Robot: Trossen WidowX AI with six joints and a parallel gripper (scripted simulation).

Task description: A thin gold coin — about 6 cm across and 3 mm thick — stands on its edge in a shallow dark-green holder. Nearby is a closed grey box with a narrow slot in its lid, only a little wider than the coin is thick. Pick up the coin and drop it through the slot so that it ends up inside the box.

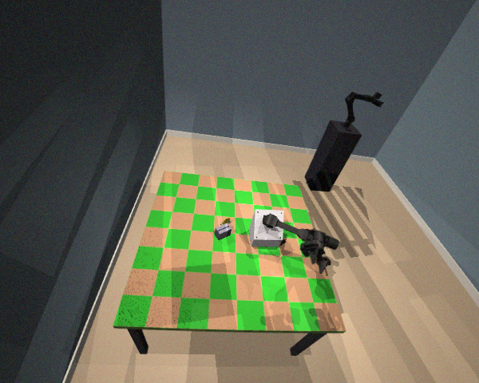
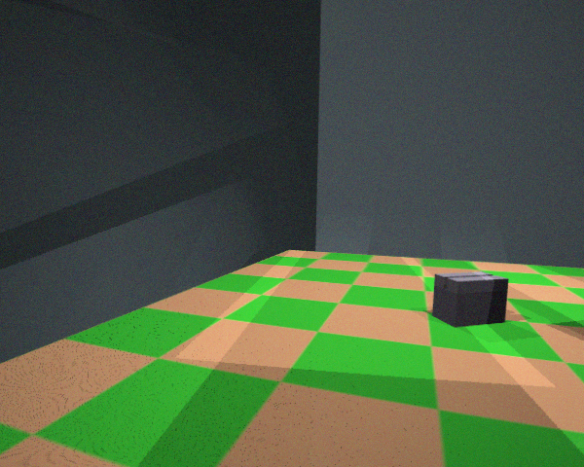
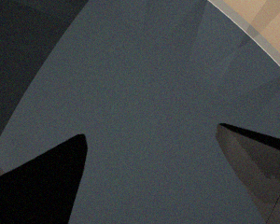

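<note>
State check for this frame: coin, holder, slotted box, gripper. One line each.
coin: on the table just left of the box, not gripped; too small to tell how it stands
holder: too small to make out
grey box: closed, slot in lid, on table
gripper: open, holding nothing, away from the coin

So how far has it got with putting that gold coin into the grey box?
Nothing looks done yet. The coin is still just left of the grey box, whose slotted lid is closed; its holder and how the coin stands are too small to make out. Nothing is in hand: the end effector is open and empty near the table's right edge, far from the coin, and the wrist view shows only wall between its fingers. Reaching, grasping, carrying and dropping all remain.
</note>
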